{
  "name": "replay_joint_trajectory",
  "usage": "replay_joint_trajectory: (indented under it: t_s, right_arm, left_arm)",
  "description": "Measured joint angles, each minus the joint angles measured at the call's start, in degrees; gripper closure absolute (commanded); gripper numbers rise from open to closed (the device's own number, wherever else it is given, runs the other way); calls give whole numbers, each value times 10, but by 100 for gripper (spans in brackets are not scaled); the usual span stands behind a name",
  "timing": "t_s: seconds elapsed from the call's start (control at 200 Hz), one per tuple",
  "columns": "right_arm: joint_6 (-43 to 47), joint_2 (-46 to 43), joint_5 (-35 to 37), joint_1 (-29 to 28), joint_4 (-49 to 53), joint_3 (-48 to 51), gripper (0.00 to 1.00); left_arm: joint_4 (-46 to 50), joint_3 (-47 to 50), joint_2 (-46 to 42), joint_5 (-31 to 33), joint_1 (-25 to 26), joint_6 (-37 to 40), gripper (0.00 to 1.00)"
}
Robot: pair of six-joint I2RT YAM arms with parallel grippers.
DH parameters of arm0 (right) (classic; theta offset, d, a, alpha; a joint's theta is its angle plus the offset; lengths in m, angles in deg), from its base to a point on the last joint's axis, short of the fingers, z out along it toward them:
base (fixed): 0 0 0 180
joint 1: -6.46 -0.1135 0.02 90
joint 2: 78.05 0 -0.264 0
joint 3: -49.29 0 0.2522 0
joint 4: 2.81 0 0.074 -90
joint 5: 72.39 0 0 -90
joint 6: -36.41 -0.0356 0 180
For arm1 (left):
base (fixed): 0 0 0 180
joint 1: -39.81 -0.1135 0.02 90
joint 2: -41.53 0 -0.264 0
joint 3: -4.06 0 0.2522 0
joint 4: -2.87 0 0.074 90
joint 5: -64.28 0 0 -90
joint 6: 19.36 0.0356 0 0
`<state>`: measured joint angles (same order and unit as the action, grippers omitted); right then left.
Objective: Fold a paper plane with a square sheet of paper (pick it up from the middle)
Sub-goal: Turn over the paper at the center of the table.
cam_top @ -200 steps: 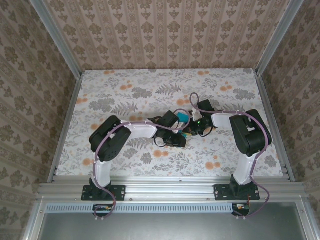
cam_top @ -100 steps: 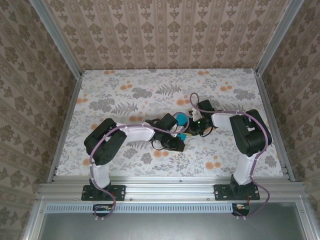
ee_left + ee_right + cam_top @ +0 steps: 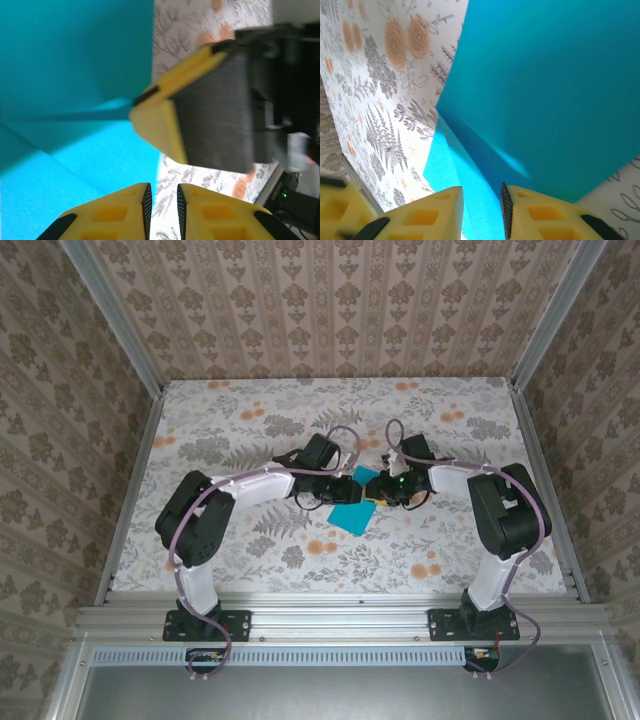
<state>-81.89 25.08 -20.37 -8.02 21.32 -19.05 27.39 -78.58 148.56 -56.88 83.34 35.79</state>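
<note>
The square sheet of paper (image 3: 354, 513) is teal-blue and lies partly folded on the flowered tablecloth, mid-table. One flap stands up from a lower layer (image 3: 465, 180); the raised flap (image 3: 545, 75) fills the upper right of the right wrist view. My left gripper (image 3: 345, 490) is at the sheet's far left edge. Its jaws (image 3: 163, 192) stand a narrow gap apart, with tablecloth showing between them and the paper's edge (image 3: 75, 75) just left of them. My right gripper (image 3: 383, 487) is at the sheet's far right; its jaws (image 3: 481, 192) are apart over the lower layer. No paper plane shape shows.
The two grippers are close together, and the right gripper's yellow finger (image 3: 160, 125) looms right in front of the left wrist camera. Aluminium rails (image 3: 130, 490) and wallpapered walls bound the table (image 3: 250, 400). Free cloth lies to the left, right and far side.
The left arm swung its gripper from the near side to the sheet's far left. The paper dropped lower onto the cloth. The right jaws opened.
</note>
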Motion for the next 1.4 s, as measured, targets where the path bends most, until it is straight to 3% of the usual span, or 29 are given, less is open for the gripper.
replay_joint_trajectory:
  t_s: [0.4, 1.4]
  right_arm:
    - [0, -42, 0, 17, 5, 19, 61]
    - [-15, -45, -14, 5, -7, 56, 55]
  left_arm:
    - [-4, -32, 95, -1, -15, 4, 76]
    - [-40, -24, 103, -28, -35, 4, 76]
